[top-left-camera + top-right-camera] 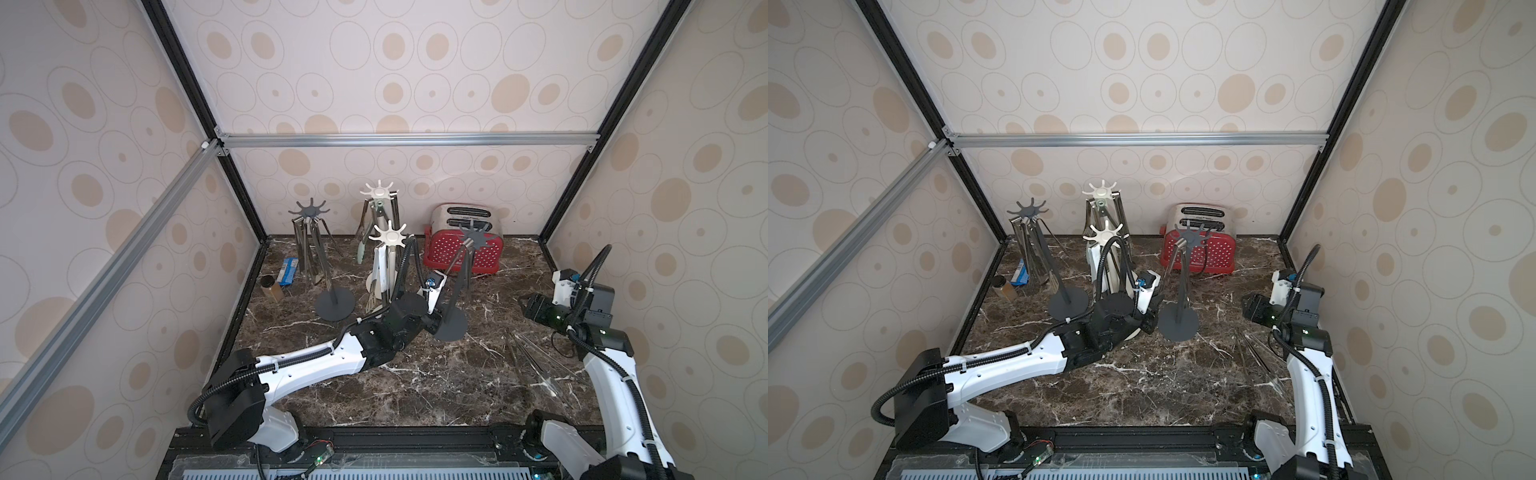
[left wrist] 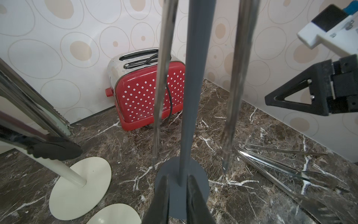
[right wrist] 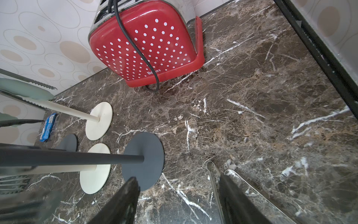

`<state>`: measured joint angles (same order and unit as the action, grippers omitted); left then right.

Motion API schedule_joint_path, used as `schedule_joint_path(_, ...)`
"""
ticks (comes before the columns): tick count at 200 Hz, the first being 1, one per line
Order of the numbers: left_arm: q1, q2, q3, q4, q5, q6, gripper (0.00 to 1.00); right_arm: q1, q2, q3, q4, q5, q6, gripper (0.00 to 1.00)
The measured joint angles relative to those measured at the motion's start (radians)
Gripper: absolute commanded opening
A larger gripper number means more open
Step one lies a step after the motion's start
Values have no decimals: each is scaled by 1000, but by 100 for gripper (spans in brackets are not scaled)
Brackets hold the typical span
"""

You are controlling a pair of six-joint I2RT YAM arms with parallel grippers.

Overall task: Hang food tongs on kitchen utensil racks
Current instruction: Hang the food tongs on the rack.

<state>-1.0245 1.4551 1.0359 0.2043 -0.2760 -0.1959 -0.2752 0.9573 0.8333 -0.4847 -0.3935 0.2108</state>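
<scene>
Four kitchen utensil racks stand at the back: a dark grey rack, two cream racks and a second dark grey rack. Food tongs hang from all of them. In the left wrist view, steel tongs hang either side of the dark pole. My left gripper sits up by that rack's pole, jaws narrowly apart, gripping nothing. Loose steel tongs lie on the marble at the right. My right gripper hovers above them, wide open and empty.
A red polka-dot toaster with a black cord stands against the back wall. A blue packet and a brown jar sit at the back left. The rack bases crowd the middle; walls close in on three sides.
</scene>
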Motion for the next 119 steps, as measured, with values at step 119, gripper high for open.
schedule_joint_path(119,0,2,-2,-4,0,-1,20,0,0,-8,1,0,0,69)
